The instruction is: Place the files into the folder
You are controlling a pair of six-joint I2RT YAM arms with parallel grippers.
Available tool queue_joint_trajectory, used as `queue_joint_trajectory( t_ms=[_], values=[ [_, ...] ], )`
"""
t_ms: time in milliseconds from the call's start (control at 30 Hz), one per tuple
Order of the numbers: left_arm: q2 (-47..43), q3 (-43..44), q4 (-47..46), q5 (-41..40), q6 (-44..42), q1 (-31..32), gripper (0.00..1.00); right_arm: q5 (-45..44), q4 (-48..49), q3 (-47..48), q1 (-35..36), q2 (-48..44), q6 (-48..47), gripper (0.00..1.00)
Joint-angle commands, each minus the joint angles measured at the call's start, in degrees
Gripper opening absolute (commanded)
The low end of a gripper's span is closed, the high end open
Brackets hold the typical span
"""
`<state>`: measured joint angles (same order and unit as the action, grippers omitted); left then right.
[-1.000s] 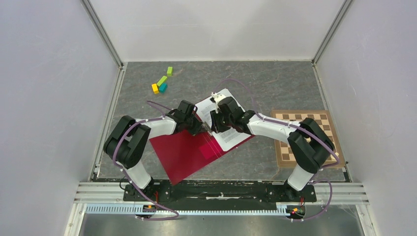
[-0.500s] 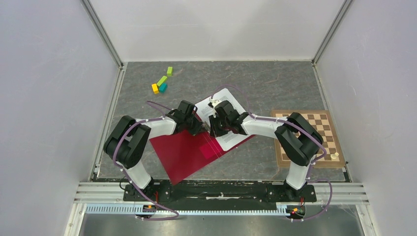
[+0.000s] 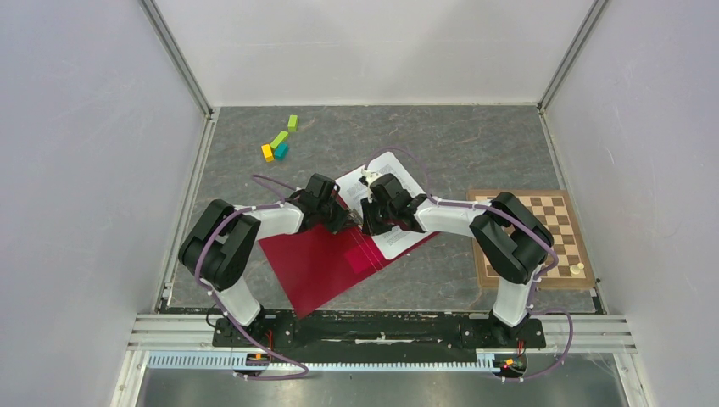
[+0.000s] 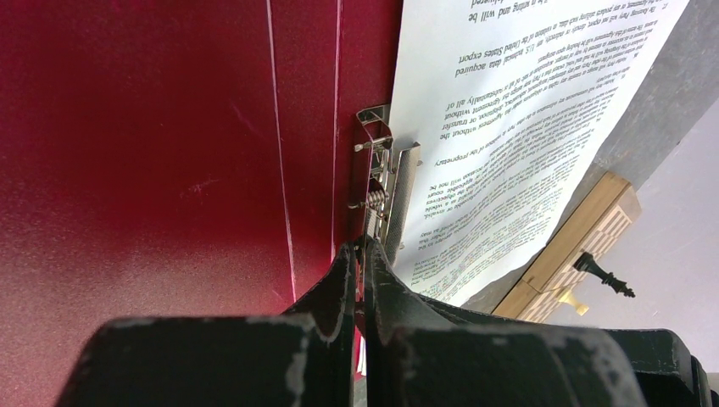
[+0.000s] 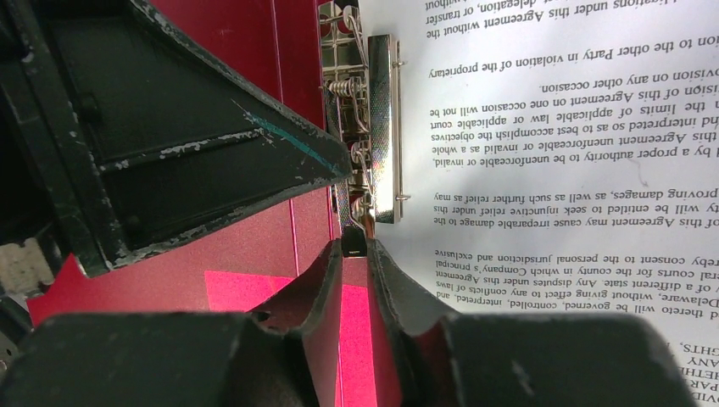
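Observation:
The red folder (image 3: 318,263) lies open on the table. The files (image 3: 398,237), white sheets of dense text, lie on its right half. A metal spring clip (image 4: 386,182) sits along the spine at the sheets' edge, and it also shows in the right wrist view (image 5: 373,127). My left gripper (image 3: 346,222) and right gripper (image 3: 366,225) meet at the spine from opposite sides. The left gripper (image 4: 360,250) is shut on the clip's near end. The right gripper (image 5: 353,246) is closing on the clip's dark lever tab. A pink patch (image 5: 254,288) shows on the folder's inside.
A brown chessboard (image 3: 551,220) lies at the right, with a pale piece (image 3: 577,270) at its near corner and a black piece (image 4: 604,275) beside it. Several coloured blocks (image 3: 278,144) lie at the back left. Enclosure walls stand on both sides.
The right arm's elbow has swung left and lower, uncovering the pale chess piece. The right gripper has come down to the spine. The left arm, folder and files have not moved.

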<state>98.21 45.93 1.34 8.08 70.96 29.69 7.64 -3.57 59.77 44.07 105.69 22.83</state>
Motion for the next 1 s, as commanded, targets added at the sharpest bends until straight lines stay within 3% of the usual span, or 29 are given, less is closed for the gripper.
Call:
queue_joint_trajectory(
  t_ms=[0, 133, 433, 967],
  values=[
    [5.2, -4.17, 10.08, -8.34, -2.12, -0.42, 0.02, -1.44, 1.46, -0.19, 0.27, 0.77, 0.61, 0.19],
    [5.25, -4.52, 9.73, -8.32, -2.04, -0.42, 0.02, -1.11, 2.56, -0.47, 0.16, 0.6, 1.33, 0.18],
    [4.86, -6.01, 8.2, -6.64, -1.78, -0.43, 0.02, -1.67, 1.68, 0.99, 0.54, 2.14, 2.04, 0.05],
    [4.86, -7.87, 7.47, -7.5, 0.55, -0.05, 0.02, -10.09, -2.62, 4.23, 6.49, 5.2, 0.63, 0.01]
  ],
)
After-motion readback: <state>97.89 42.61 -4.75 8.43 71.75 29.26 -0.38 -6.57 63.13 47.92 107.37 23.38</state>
